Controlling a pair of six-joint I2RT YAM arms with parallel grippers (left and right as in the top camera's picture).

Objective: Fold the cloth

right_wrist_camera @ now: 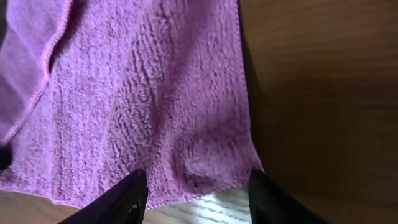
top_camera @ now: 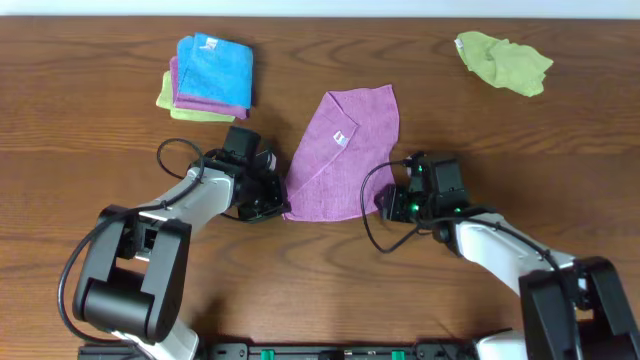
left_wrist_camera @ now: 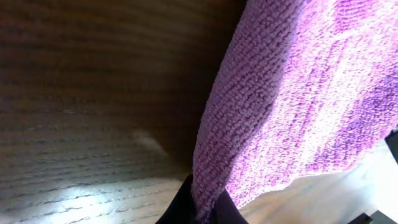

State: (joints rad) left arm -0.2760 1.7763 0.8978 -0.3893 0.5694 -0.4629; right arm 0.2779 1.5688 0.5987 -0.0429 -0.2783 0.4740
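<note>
The purple cloth [top_camera: 340,155] lies spread at the table's middle, slightly rumpled, its small white tag [top_camera: 341,138] facing up. My left gripper [top_camera: 283,207] is at the cloth's near left corner. In the left wrist view it [left_wrist_camera: 204,202] is shut on the cloth's [left_wrist_camera: 298,106] edge, which is pinched between the dark fingers [left_wrist_camera: 177,210]. My right gripper [top_camera: 385,203] is at the near right corner. In the right wrist view it [right_wrist_camera: 198,186] stands open, and its fingers [right_wrist_camera: 121,196] straddle the cloth's [right_wrist_camera: 143,93] near hem without closing on it.
A stack of folded cloths [top_camera: 213,65] sits at the back left, blue on top, with a thin purple edge and lime-green beneath. A crumpled lime-green cloth [top_camera: 503,60] lies at the back right. Bare wooden table [top_camera: 520,150] surrounds the purple cloth.
</note>
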